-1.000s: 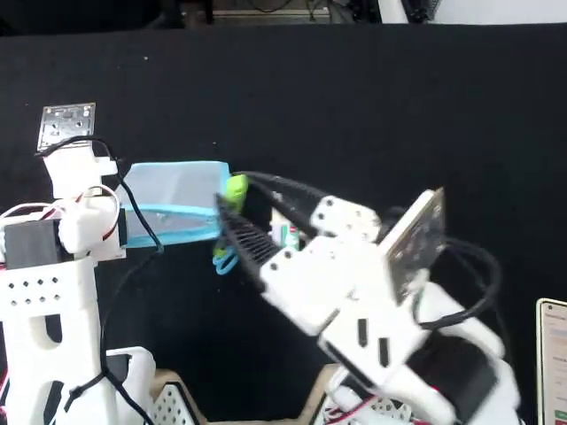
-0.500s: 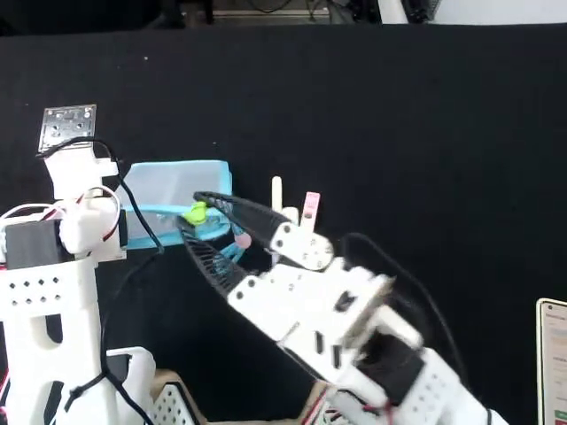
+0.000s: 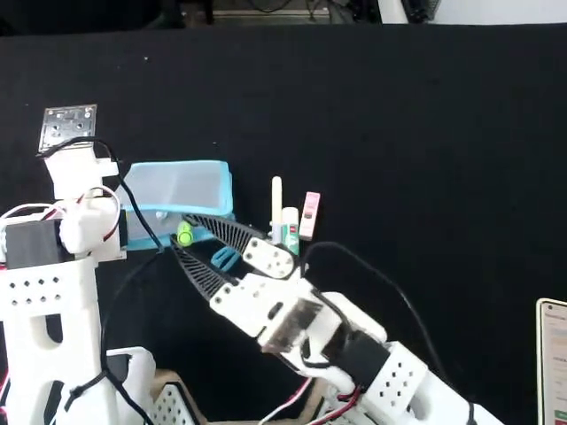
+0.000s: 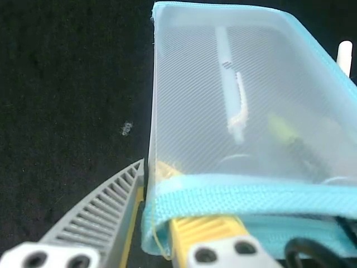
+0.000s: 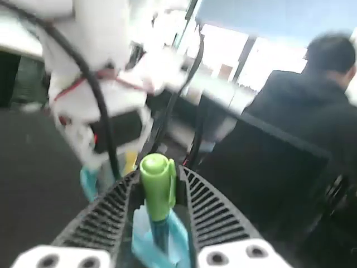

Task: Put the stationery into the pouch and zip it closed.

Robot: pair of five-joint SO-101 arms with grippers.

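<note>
- Stationery is split at this moment: a green-capped marker (image 3: 184, 235) sits clamped between the jaws of the right gripper (image 5: 157, 174). A white stick (image 3: 276, 202), a green-and-white tube (image 3: 291, 228) and a pink piece (image 3: 309, 215) lie close together on the black tabletop (image 3: 399, 133), near the pouch.
- The pouch (image 3: 177, 190) is pale mesh with blue trim. The left gripper (image 4: 152, 173) has its jaws clamped on the pouch's edge, probably to keep it steady and its long zip side turned toward the other arm.
- The marker's cap is at that blue-trimmed side, and the marker stands upright across the jaws, which should let it slide in end-first.
- A white pen-like shape (image 4: 231, 95) shows through the mesh, though I cannot tell whether it lies inside or beneath.
- The zipping step looks some way off, with three pieces still out.
</note>
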